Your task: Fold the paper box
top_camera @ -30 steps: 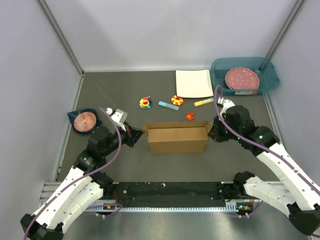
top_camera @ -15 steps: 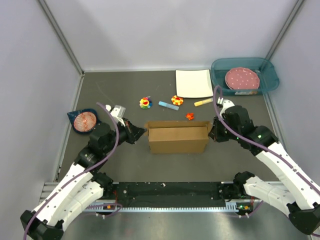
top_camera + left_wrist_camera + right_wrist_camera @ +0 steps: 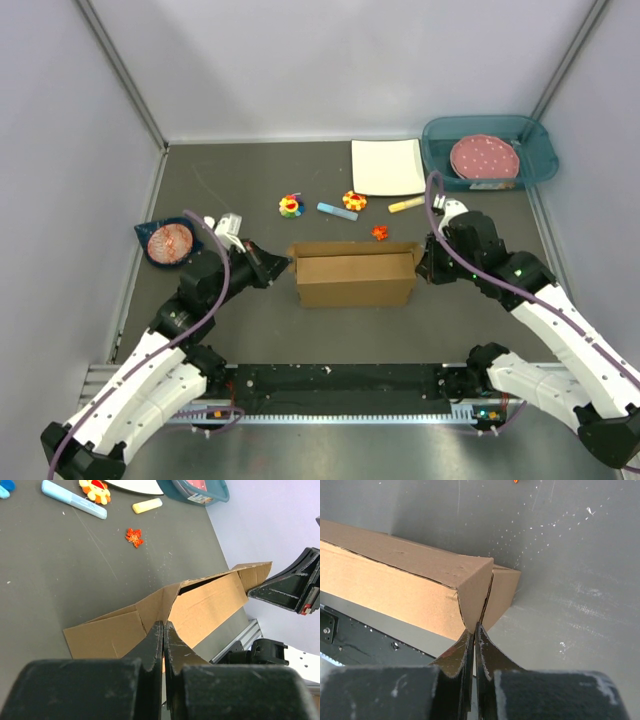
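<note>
The paper box [image 3: 355,278] lies mid-table just beyond the arms' bases, its long axis running left to right. The left gripper [image 3: 283,266], fingers pressed together, pinches the box's left end flap. The right gripper [image 3: 424,268], likewise clenched, pinches the cardboard at the right end. Each arm is equally near its own end, and nothing seems to block either.

Just behind the box sits an orange scrap [image 3: 380,233]. Farther back are a blue marker [image 3: 337,211], two flower toys [image 3: 291,206] and a yellow chalk [image 3: 407,204]. A dark bowl [image 3: 168,242] lies left. Farthest back are a white plate [image 3: 387,166] and a teal bin [image 3: 540,160].
</note>
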Tool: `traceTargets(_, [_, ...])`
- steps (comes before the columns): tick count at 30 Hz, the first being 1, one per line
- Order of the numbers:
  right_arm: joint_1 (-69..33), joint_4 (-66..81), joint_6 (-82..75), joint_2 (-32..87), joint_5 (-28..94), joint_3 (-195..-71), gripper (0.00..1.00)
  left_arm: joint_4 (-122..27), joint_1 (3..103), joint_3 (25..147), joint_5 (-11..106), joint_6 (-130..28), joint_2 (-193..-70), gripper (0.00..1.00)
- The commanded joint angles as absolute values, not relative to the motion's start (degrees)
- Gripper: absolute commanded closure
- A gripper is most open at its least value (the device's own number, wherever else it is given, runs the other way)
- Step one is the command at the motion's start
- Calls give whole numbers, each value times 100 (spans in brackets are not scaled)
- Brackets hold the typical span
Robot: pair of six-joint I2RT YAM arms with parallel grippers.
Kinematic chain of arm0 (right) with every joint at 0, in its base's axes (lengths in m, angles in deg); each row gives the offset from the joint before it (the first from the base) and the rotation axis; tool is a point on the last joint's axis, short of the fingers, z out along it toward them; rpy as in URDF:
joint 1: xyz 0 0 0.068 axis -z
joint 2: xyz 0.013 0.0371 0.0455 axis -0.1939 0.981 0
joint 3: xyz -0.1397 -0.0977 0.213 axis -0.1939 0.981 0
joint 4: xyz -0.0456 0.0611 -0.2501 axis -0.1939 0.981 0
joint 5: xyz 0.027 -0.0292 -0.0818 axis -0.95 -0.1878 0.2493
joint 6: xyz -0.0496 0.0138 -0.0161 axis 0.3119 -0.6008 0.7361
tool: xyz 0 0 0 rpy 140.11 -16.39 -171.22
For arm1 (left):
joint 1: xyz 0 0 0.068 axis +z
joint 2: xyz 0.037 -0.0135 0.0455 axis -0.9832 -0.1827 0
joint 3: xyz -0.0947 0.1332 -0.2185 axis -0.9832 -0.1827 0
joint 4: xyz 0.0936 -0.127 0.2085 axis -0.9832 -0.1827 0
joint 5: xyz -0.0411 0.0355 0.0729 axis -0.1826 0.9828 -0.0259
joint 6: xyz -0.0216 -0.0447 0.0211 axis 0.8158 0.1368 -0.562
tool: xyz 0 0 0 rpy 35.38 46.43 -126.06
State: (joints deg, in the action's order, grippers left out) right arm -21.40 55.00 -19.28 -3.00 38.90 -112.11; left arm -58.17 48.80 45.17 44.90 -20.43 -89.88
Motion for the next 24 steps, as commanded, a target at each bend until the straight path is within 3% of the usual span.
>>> traceTargets(1, [-2266, 6043, -1965, -96, 3868, -10942, 100, -5311, 4748, 4392, 4419, -1611, -8924, 100])
traceTargets(15, [-2310, 6052, -1982, -149, 3869, -10942, 100, -5302, 3466, 4058, 6202, -2278, -9100, 100])
traceTargets(24, [-2310, 6043, -1965, -175, 3860, -10942, 100, -5302, 3298, 3900, 6730, -2849, -8986, 100])
